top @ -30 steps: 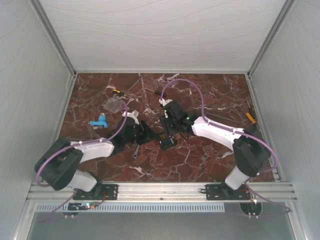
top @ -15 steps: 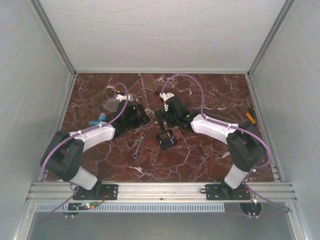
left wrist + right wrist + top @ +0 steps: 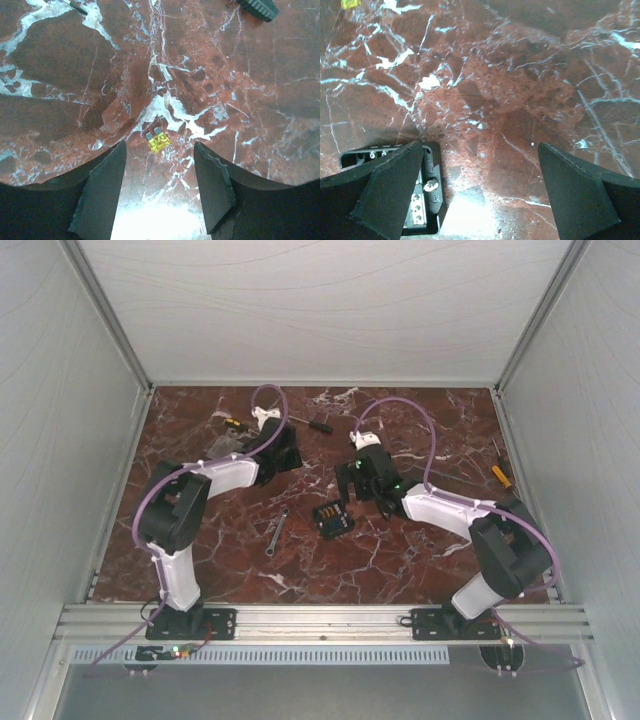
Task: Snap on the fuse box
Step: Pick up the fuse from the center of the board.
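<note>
The fuse box (image 3: 332,517) lies flat on the marble table, a small black box with orange-yellow fuses showing. In the right wrist view the fuse box (image 3: 422,192) sits at the lower left, half behind my left finger. My right gripper (image 3: 352,485) (image 3: 480,146) hovers just behind and to the right of it, open wide, with bare marble between its fingers. My left gripper (image 3: 287,452) (image 3: 159,148) is farther back and to the left, open, with nothing held. A loose yellow fuse (image 3: 158,142) lies on the table just ahead of its fingertips.
A small wrench (image 3: 277,532) lies left of the fuse box. A black-handled screwdriver (image 3: 320,425) (image 3: 257,7) rests behind the left gripper. A clear plastic piece (image 3: 222,446) shows beside the left arm. An orange-handled tool (image 3: 500,475) lies near the right wall.
Both grippers have let go of the fuse box, which stays on the table. The left arm swung back and to the left; the right gripper opened wide and drew back to the right.
</note>
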Motion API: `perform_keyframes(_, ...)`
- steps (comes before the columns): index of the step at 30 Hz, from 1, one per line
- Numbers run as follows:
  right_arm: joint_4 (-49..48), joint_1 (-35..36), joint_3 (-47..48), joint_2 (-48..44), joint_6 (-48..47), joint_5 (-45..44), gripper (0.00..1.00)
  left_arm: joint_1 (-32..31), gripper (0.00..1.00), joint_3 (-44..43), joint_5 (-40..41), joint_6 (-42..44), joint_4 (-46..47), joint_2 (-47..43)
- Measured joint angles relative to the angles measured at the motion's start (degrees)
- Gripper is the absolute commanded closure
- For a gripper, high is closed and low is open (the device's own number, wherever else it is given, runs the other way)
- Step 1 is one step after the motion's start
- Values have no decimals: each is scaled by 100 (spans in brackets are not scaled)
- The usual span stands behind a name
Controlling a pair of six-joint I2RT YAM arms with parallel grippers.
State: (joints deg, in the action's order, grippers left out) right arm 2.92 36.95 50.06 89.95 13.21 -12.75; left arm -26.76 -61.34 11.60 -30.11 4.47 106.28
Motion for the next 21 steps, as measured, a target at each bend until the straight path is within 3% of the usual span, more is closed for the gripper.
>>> perform_keyframes(16,-219,-162,-59,-94,168,42,2,-170,54,-437,651,369,0,756)
perform_keyframes(21,-214,-162,-59,-46,170,125,2,-450,62,-444,1093,487,-50,804)
